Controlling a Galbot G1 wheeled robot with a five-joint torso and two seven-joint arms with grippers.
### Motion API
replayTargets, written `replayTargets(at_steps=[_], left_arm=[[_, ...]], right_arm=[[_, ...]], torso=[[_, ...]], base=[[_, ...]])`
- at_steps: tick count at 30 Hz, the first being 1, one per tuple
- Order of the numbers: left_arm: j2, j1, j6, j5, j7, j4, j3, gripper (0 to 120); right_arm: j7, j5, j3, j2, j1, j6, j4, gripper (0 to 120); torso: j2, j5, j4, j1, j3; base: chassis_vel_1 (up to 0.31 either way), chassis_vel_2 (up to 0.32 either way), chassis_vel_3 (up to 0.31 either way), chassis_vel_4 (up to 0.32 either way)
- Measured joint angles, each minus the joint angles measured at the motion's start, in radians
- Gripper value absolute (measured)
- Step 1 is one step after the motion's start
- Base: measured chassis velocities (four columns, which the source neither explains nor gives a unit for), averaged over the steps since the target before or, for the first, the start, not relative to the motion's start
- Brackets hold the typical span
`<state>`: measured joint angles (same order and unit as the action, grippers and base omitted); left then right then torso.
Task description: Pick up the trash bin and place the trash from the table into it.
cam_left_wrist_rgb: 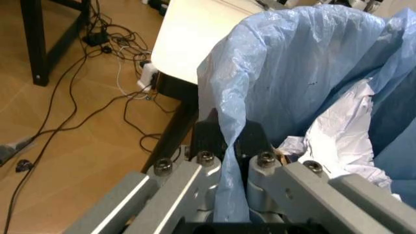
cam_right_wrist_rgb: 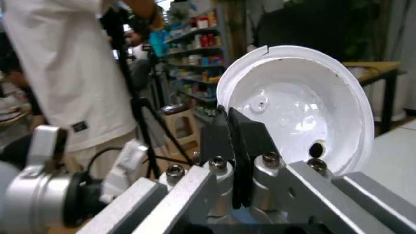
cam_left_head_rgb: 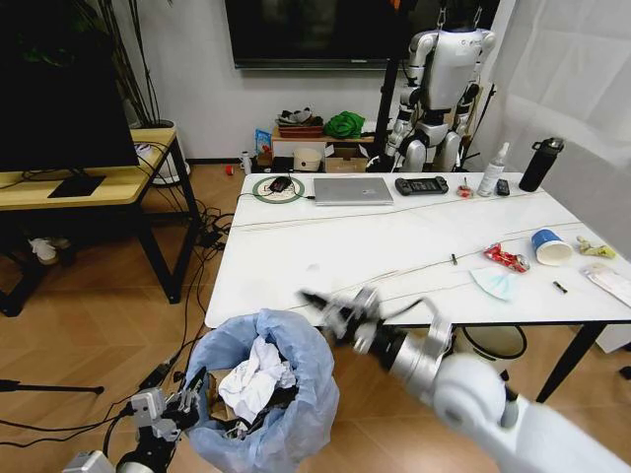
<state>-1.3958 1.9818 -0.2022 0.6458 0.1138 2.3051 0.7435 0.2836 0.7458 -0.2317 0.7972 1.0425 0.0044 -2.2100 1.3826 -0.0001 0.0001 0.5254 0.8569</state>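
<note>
The left end effector (cam_left_wrist_rgb: 227, 146) pinches the rim of the round, blue-bagged trash bin (cam_left_head_rgb: 261, 394) below the white marble surface's (cam_left_head_rgb: 394, 246) near edge, so the right end effector (cam_right_wrist_rgb: 233, 141), clamped on a white plastic lid (cam_right_wrist_rgb: 295, 109), can drop it in.

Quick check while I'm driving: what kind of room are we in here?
Probably a robotics lab or demo room dressed like a living space: a humanoid robot stands behind the white table, a wall screen hangs above, and cables sprawl over the wood floor.
</note>
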Motion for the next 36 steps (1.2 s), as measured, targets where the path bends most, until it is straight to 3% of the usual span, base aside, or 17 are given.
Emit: replayTargets(at_steps=[8, 14, 15, 21, 24, 27, 32, 33, 36], left_arm=[[-0.015, 0.005, -0.009, 0.003, -0.006, 0.018, -0.009, 0], [-0.006, -0.001, -0.009, -0.008, -0.006, 0.007, -0.017, 0], [-0.006, -0.001, -0.009, -0.008, -0.006, 0.007, -0.017, 0], [0.005, -0.014, -0.006, -0.021, -0.005, -0.022, -0.034, 0], [0.014, -0.02, 0.001, -0.029, 0.001, -0.048, -0.048, 0], [0.021, -0.019, 0.016, -0.059, 0.015, -0.078, -0.061, 0], [0.023, -0.017, 0.023, -0.068, 0.026, -0.096, -0.064, 0], [0.025, -0.017, 0.032, -0.071, 0.035, -0.113, -0.062, 0], [0.031, -0.018, 0.038, -0.073, 0.042, -0.127, -0.06, 0]], right_arm=[[0.003, -0.117, -0.073, -0.005, 0.015, 0.011, 0.061, 1], [-0.02, -0.126, 0.015, -0.017, 0.076, 0.004, 0.049, 27], [-0.02, -0.126, 0.015, -0.017, 0.076, 0.004, 0.049, 27], [-0.065, -0.073, 0.192, -0.056, 0.189, 0.029, 0.013, 48], [-0.083, -0.006, 0.376, -0.048, 0.318, 0.049, 0.018, 61], [-0.077, 0.023, 0.578, 0.032, 0.441, 0.095, 0.048, 75], [-0.048, 0.006, 0.669, 0.093, 0.5, 0.134, 0.077, 83], [-0.018, -0.064, 0.751, 0.156, 0.554, 0.161, 0.105, 94], [-0.002, -0.129, 0.806, 0.211, 0.596, 0.179, 0.126, 98]], torso=[[0.0, 0.0002, 0.0, 0.0, 0.0], [0.0, 0.0002, 0.0, 0.0, 0.0], [0.0, 0.0002, 0.0, 0.0, 0.0], [0.0, 0.0002, 0.0, 0.0, 0.0], [0.0, -0.0001, 0.0, 0.0, 0.0], [0.0, 0.0, -0.0001, 0.0, 0.0], [0.0, 0.0003, -0.0001, 0.0, 0.0], [0.0, 0.0003, -0.0001, 0.0, 0.0], [0.0, 0.0001, -0.0002, 0.0, 0.0]], base=[[0.0, 0.0, 0.0, 0.0], [0.0, 0.0, 0.0, 0.0], [0.0, 0.0, 0.0, 0.0], [0.0, 0.0, 0.0, 0.0], [0.0, 0.0, 0.0, 0.0], [0.0, 0.0, 0.0, 0.0], [0.0, 0.0, 0.0, 0.0], [0.0, 0.0, 0.0, 0.0], [0.0, 0.0, 0.0, 0.0]])
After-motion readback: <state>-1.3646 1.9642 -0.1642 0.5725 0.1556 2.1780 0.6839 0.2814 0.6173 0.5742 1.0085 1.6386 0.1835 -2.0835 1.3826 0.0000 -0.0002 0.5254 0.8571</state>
